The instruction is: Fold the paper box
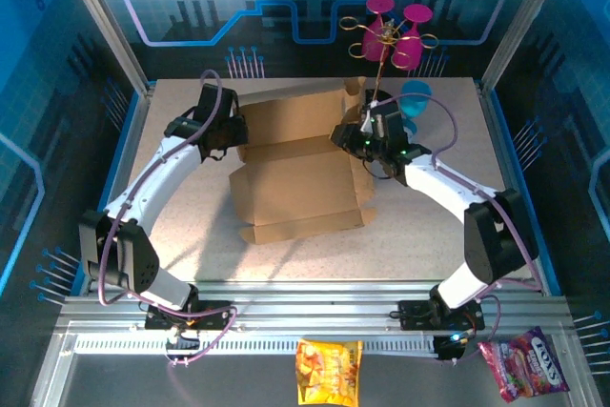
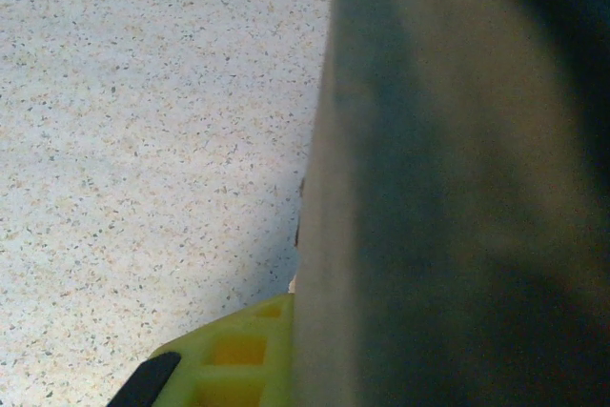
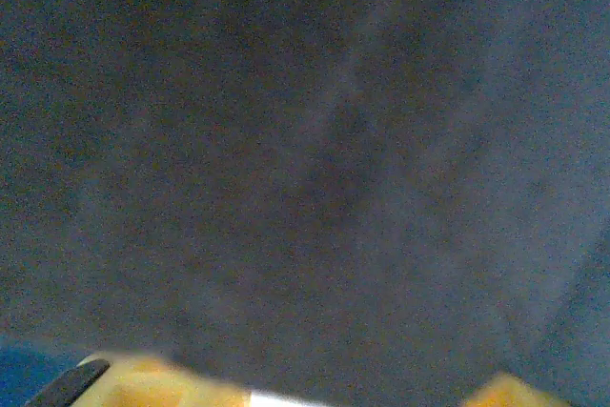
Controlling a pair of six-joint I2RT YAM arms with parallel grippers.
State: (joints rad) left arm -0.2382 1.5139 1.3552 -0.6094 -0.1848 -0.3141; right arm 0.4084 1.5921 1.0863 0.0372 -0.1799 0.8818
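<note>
Where the paper box [image 1: 300, 188], a creased brown cardboard sheet with flaps, lies on the speckled table [image 1: 181, 226], the left gripper [image 1: 229, 138] at its left edge is clamped tight on a matte panel. At its right edge, the right gripper [image 1: 356, 136] has its fingers apart, with blurred cardboard close before them.

At far edge of speckled table [image 1: 191, 235]: pink glasses [image 1: 396, 30] on gold stand [image 1: 381, 62], blue cup [image 1: 416, 100] just beside. On near grey ledge [image 1: 191, 378]: yellow snack packet [image 1: 329, 372], pink sweet bag [image 1: 522, 363], well apart.
</note>
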